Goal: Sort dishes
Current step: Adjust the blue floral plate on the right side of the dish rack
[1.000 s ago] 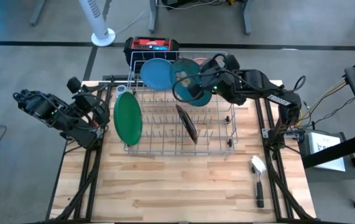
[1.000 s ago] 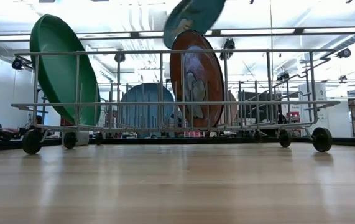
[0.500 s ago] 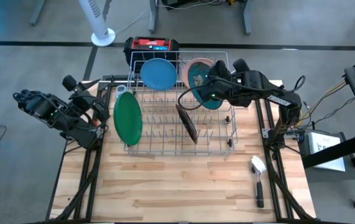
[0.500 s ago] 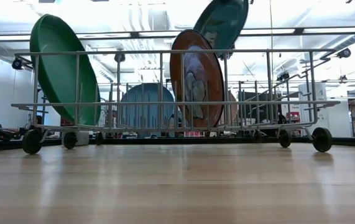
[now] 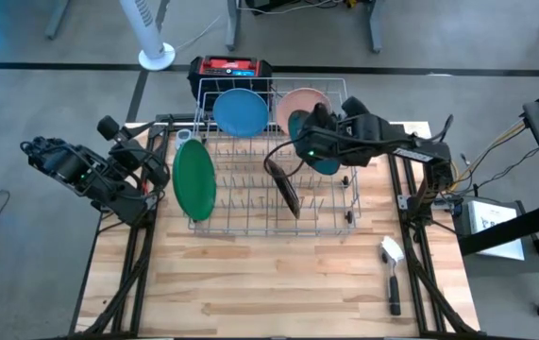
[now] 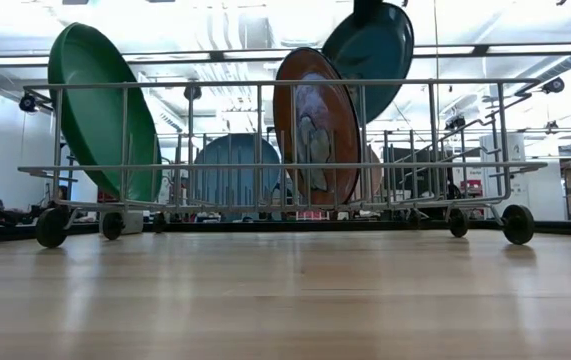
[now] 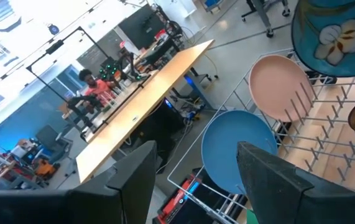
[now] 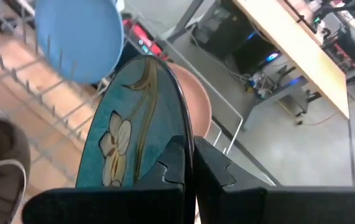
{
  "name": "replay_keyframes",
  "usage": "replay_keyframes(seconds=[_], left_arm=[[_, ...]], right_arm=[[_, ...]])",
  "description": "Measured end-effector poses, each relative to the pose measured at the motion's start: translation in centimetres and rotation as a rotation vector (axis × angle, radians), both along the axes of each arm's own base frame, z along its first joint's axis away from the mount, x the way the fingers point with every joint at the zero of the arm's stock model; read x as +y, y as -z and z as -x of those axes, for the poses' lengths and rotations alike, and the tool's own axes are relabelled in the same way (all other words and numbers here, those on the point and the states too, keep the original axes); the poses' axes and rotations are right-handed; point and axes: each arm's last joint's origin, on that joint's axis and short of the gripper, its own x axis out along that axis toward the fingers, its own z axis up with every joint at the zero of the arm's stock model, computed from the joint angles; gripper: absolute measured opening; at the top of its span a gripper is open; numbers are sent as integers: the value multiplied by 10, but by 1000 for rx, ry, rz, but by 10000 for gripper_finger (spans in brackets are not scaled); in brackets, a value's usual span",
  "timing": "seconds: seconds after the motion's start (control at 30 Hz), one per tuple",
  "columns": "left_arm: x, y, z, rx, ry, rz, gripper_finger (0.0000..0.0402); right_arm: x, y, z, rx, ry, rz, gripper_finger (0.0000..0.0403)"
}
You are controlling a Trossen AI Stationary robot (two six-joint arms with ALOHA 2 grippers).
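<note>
My right gripper (image 8: pixel 189 149) is shut on a teal plate with a cream flower (image 5: pixel 320 151) above the far right part of the grey wire rack (image 5: pixel 345 222); it also shows in the low view (image 6: pixel 375 55). On edge in the rack stand a green plate (image 5: pixel 194 179) at the left end, an orange-brown plate (image 6: pixel 315 125) in the middle, and a light blue plate (image 5: pixel 241 111) and a pale pink plate (image 5: pixel 299 102) at the far side. My left gripper (image 7: pixel 196 186) is open and empty at the table's left edge. My right gripper pinches the teal plate's rim (image 8: pixel 178 134) between its two fingers, one on each face. The fingers come from above and from the table's right. The plate hangs on edge, nearly upright, its lower part (image 6: pixel 360 100) behind the orange-brown plate near the rack's top rail.
A brush with a black handle and a white head (image 5: pixel 392 269) lies on the table at the near right. A red and black box (image 5: pixel 231 68) stands beyond the rack's far side. Bare wood lies between the rack and the near edge.
My right gripper has carried the teal plate toward the table's right edge and down toward the rack. The plate has turned from a slanted, face-up pose to nearly upright on edge.
</note>
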Motion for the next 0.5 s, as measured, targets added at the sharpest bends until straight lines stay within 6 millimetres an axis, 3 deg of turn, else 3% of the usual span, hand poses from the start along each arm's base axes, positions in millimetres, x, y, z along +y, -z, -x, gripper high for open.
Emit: replay_keyframes(seconds=[0.5], left_arm=[[0,1,-1,2,-1,-1,211]], right_arm=[[1,32,-8,69,32,-43,0]])
